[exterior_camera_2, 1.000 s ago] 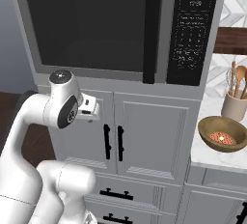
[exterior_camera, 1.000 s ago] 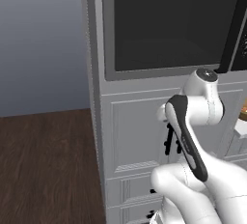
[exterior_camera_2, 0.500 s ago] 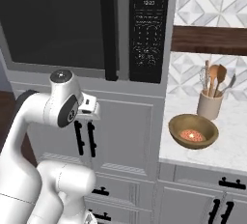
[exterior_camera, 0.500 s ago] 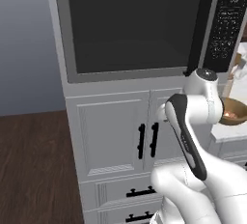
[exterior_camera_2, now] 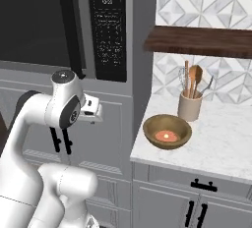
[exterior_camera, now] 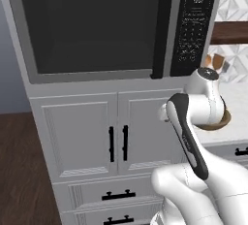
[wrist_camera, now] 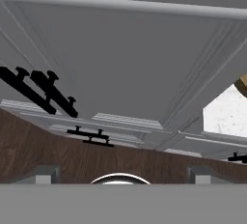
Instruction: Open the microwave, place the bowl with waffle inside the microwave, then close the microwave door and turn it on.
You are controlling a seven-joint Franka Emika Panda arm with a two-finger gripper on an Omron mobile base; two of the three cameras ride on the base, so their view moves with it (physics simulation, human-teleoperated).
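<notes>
- the microwave [exterior_camera: 111, 27] sits built into the tall grey column above the white cabinet doors [exterior_camera: 116, 139]; its door [exterior_camera: 92, 27] is shut flat against the front, dark glass facing the room, with the black vertical handle strip [exterior_camera_2: 70, 23] running down beside the black button panel [exterior_camera_2: 109, 28]
- the bowl with waffle [exterior_camera_2: 167, 131] rests on the white marble desk [exterior_camera_2: 221, 141] to the right of the microwave column, near the desk's left front corner; the reddish-orange food lies in the middle of the bowl; from the left base camera only a brown sliver of its rim pokes out behind the arm
- a beige utensil cup [exterior_camera_2: 190, 108] with wooden spoons stands just behind the bowl, toward the tiled back wall; the two are apart; a dark wooden shelf [exterior_camera_2: 202, 40] hangs on the wall above them
- the white arm is folded up in front of the cabinet doors, below the microwave, its wrist level with the top of the doors and well apart from the bowl
- the hand's [wrist_camera: 120, 174] two small finger tips [wrist_camera: 43, 174] sit far apart at the bottom of the wrist camera, so it is spread wide with nothing between them
- that wrist camera looks onto a cabinet door panel with black handles [wrist_camera: 41, 91] at its left, tilted, and a strip of brown floor [wrist_camera: 58, 153] beneath
</notes>
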